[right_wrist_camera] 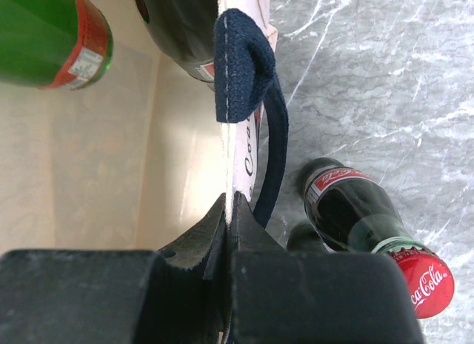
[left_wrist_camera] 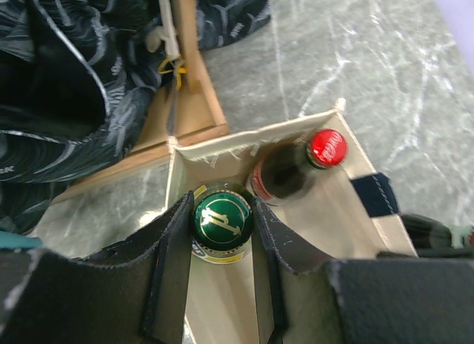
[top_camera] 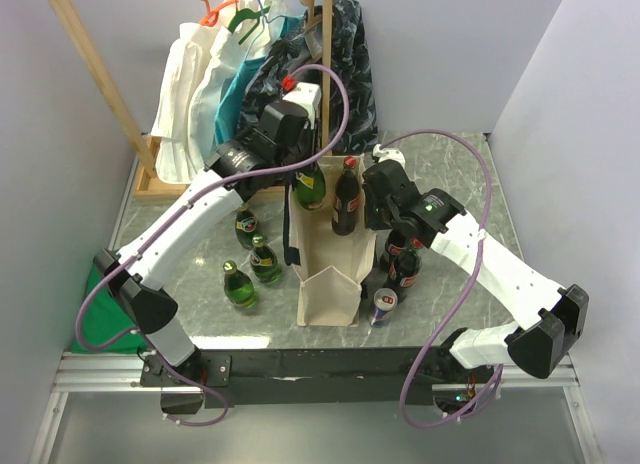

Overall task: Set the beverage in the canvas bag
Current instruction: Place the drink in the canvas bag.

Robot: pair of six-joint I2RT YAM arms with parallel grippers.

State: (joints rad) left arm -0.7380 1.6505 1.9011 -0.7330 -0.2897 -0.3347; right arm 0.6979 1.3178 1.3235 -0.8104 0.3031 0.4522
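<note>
Lower the green bottle (left_wrist_camera: 222, 219) straight down into the bag (left_wrist_camera: 215, 155). Keep it upright and go slowly. Steer clear of the cola bottle (left_wrist_camera: 296, 166) already standing inside, just beside it. No bumping, for fear of tipping both. Keep the bag's mouth pulled wide until touching down on the bottom. Let go only then. Open wide enough to clear the cap before lifting away. Mind the dark handle (right_wrist_camera: 244, 62) too; easy to snag.

Now the left hand (left_wrist_camera: 221, 210). Partly open, closed round the green bottle's neck just under the green cap, one pad on each side. Held over the far end of the bag, with the bottle's lower part already between the cloth walls. Cannot tell whether resting on the bottom yet.

Then the right hand (right_wrist_camera: 231, 204). Pinched fully shut on the bag's top edge, on the right side, close to the handle. Holds that wall up and out, to keep the mouth open. Touches nothing else.

On the counter (top_camera: 450, 174) round the bag: spare bottles (top_camera: 264, 261) and a can (top_camera: 383, 304), standing near but not in the way of the drop.
</note>
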